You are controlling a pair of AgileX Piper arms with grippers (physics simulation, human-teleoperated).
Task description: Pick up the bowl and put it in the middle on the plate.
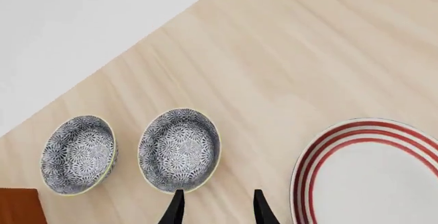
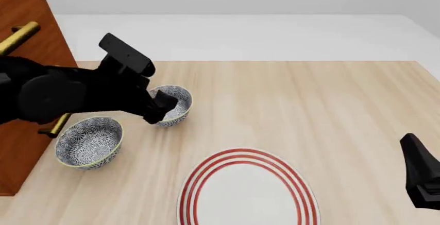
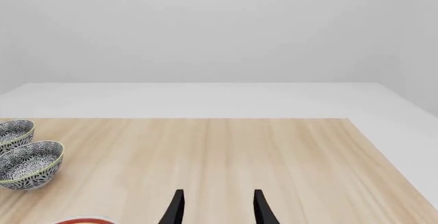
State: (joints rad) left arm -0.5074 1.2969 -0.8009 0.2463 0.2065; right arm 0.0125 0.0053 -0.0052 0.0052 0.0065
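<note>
Two alike blue-grey floral bowls show in the front view, one [image 2: 89,141] near the cabinet and one [image 2: 180,99] farther back, partly behind my left arm. My left gripper [image 2: 155,113] hangs open and empty above that farther bowl. In the left wrist view one fingertip [image 1: 176,204] lies over the rim of a bowl [image 1: 179,149], and another bowl [image 1: 79,154] sits beside it. The white red-ringed plate [image 2: 248,199] [image 1: 373,183] is bare at the table's front centre. My right gripper [image 2: 409,143] [image 3: 217,206] is open, far right, away from both.
An orange-brown cabinet [image 2: 31,34] with brass handles [image 2: 17,37] stands at the left table edge. The right wrist view shows two bowls [image 3: 31,165] [image 3: 14,130] at the left and a sliver of the plate [image 3: 82,220]. Bare wood covers the table's right half.
</note>
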